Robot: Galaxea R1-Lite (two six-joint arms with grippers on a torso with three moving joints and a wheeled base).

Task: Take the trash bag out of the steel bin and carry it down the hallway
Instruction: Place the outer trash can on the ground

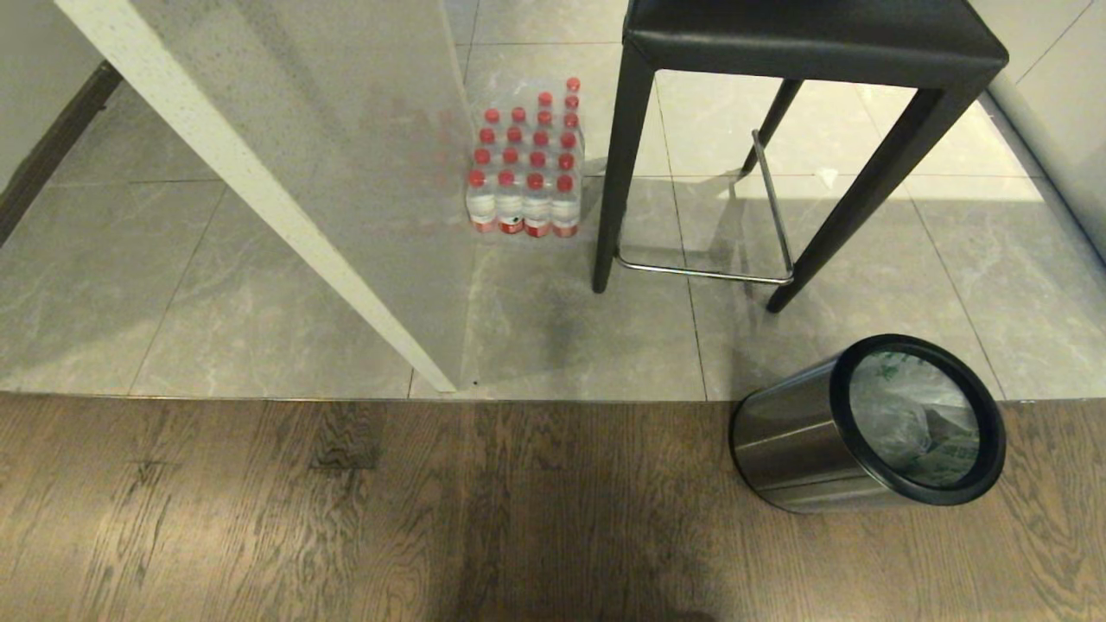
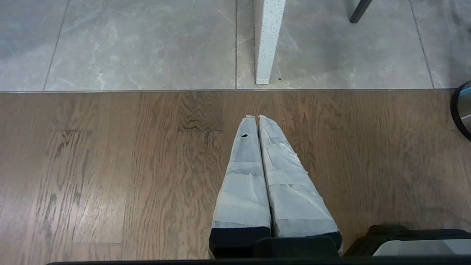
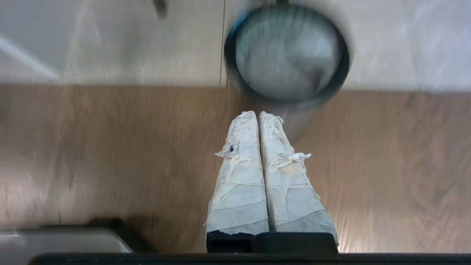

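- Your right gripper (image 3: 257, 115) was pressed closed, holding nothing; the steel bin (image 3: 287, 51) with the trash bag (image 3: 283, 55) stood just ahead.
- Your left gripper (image 2: 257, 117) was closed too, empty, over wood floor (image 2: 110, 165).

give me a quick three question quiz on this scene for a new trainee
1. True or false: the trash bag is already out of the steel bin.
2. Which floor does the bin stand on? A grey tile, B dark wood planks, C carpet.
3. Fill in: the pack of bottles has ___ caps.

Key
1. False: the bag is inside the bin, and the left gripper and right gripper are both shut and empty.
2. B, close to the tile edge, near the black stool.
3. Red.
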